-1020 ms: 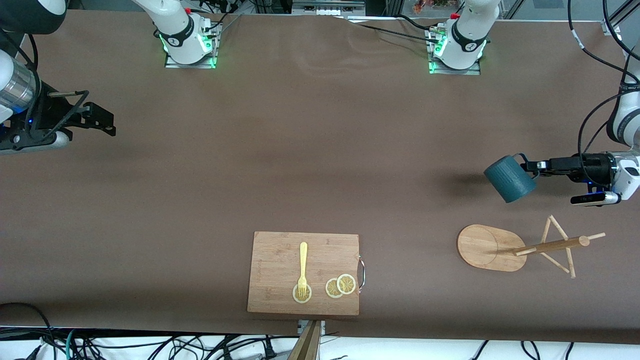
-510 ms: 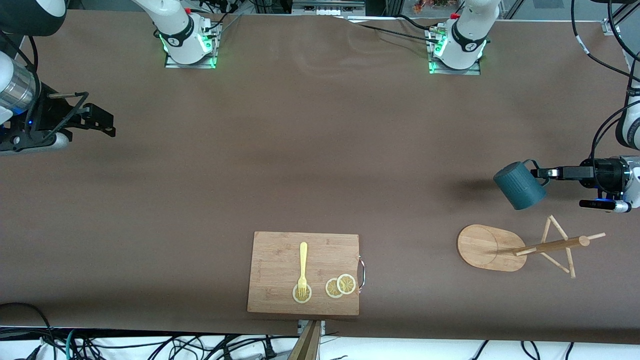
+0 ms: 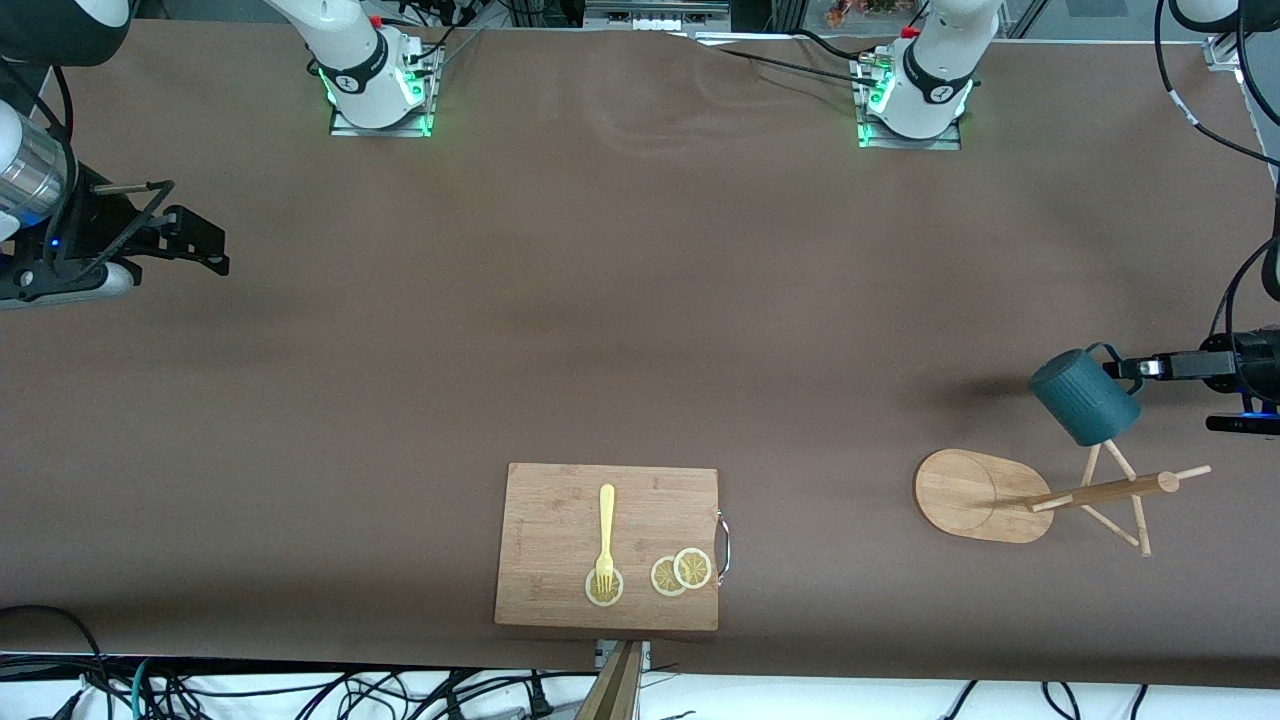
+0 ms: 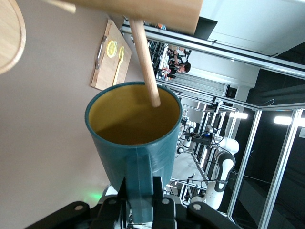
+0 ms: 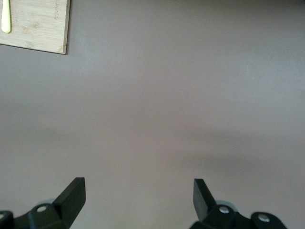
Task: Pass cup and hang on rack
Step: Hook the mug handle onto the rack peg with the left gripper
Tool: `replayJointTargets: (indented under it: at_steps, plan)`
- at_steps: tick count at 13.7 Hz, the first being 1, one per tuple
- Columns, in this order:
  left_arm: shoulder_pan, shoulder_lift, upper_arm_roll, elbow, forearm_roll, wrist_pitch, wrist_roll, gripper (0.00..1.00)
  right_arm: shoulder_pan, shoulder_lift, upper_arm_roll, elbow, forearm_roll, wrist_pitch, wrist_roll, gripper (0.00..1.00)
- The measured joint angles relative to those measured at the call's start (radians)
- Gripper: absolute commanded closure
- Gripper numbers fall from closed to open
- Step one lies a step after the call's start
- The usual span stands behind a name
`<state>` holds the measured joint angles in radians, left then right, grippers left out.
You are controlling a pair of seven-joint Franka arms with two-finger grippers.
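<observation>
Now the left gripper (image 3: 1128, 369) is pinching the cup (image 3: 1085, 397) by its handle, holding it tilted in the air over the rack (image 3: 1040, 495), with a peg (image 4: 145, 62) tip showing right at its mouth. Meanwhile the right gripper (image 3: 205, 248) is waiting, fingers spread wide, over the right arm's end of the table (image 3: 620, 300).

brown table (image 3: 640, 330) with cutting board (image 3: 560, 520) and rack (image 3: 985, 497)

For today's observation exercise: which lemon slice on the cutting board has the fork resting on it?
The lone lemon slice, under the fork tines; the other two slices overlap beside it.
</observation>
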<state>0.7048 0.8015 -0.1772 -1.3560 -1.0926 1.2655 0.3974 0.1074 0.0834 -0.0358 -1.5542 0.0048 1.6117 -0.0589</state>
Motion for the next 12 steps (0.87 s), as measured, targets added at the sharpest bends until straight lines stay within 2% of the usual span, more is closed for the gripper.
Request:
replayJointTargets:
  at_steps: [4,12]
  plan:
    - [-0.002,0.074,-0.004,0.091,0.000,0.004,-0.025,1.00,-0.001,0.001,0.000,0.000,0.000,0.000,0.000,0.00]
    - [-0.004,0.101,-0.013,0.111,-0.018,0.051,-0.038,1.00,-0.001,0.001,0.000,0.000,0.000,0.000,0.000,0.00]
